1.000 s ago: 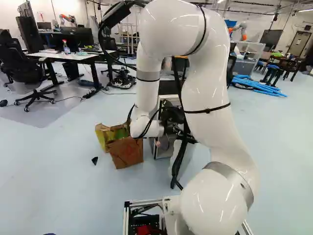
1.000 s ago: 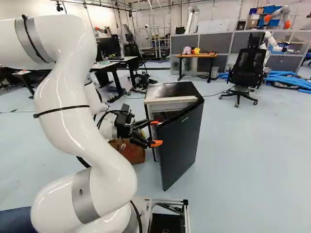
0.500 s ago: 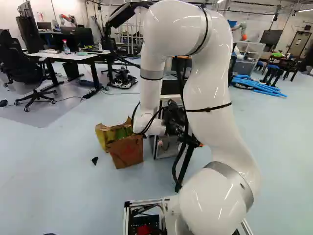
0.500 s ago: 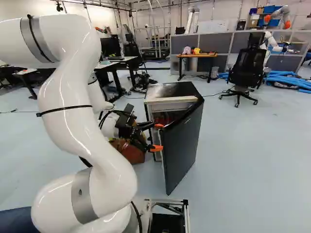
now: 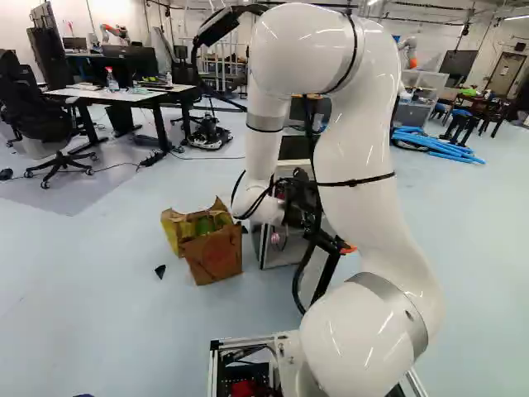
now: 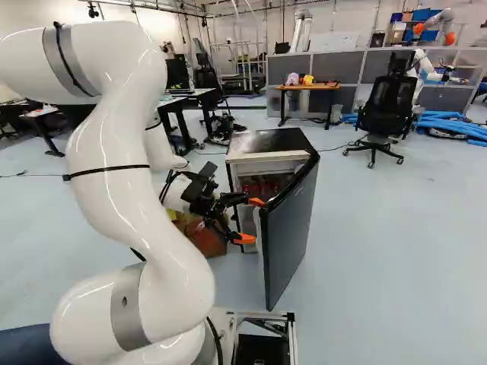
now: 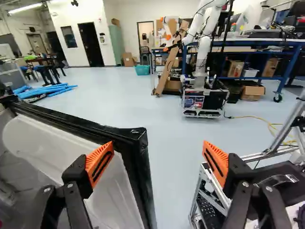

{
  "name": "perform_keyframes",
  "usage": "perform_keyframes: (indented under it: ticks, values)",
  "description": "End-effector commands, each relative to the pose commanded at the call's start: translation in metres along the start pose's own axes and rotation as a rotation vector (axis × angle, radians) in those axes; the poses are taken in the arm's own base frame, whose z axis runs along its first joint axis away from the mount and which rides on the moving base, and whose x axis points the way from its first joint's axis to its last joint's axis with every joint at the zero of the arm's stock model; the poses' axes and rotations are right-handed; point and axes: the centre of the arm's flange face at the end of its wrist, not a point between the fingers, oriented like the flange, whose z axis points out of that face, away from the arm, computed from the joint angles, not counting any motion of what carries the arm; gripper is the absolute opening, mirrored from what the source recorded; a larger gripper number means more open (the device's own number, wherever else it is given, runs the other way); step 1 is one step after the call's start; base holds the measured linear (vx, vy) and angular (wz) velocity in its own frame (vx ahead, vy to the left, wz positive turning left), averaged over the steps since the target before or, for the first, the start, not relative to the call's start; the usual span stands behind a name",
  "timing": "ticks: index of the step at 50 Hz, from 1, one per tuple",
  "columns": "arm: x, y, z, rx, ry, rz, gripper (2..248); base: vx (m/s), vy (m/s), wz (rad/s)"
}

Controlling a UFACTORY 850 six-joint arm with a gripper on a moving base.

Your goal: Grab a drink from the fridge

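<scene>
The drinks are inside the fridge (image 6: 266, 141): reddish shapes (image 6: 261, 186) show through its opening in the right base view, too small and shaded to tell whether they are cans or bottles. The fridge stands on the floor ahead of the arm, its door (image 6: 293, 228) hinged on the right and swung open towards the near side.

The gripper (image 6: 253, 220) is in front of the opening, just beside the inner side of the door. Its jaws are spread wide, nothing pinched between them. In the wrist view one orange pad (image 7: 99, 164) overlaps the pale door lining (image 7: 50, 152); I cannot tell whether they touch. The other finger is out past the door's free edge. The white arm (image 6: 114, 190) bends down to the gripper from the near side.

Left of the fridge stands a brown paper bag (image 5: 216, 256) with green and yellow in it, and further left a small black scrap (image 5: 160, 271) lies on the floor. Beyond, a wooden desk (image 6: 310, 87) and a black office chair (image 6: 386, 110) stand far off, with blue tubes (image 6: 449, 125) at the far right.
</scene>
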Motion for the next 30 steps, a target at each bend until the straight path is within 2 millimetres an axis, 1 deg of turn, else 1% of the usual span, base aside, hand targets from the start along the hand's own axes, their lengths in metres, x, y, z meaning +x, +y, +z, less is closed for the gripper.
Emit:
perform_keyframes:
  ticks: [30]
  values:
    - [0.013,-0.040,0.037,-0.126,-0.023,0.080,247,0.000,0.000,0.000]
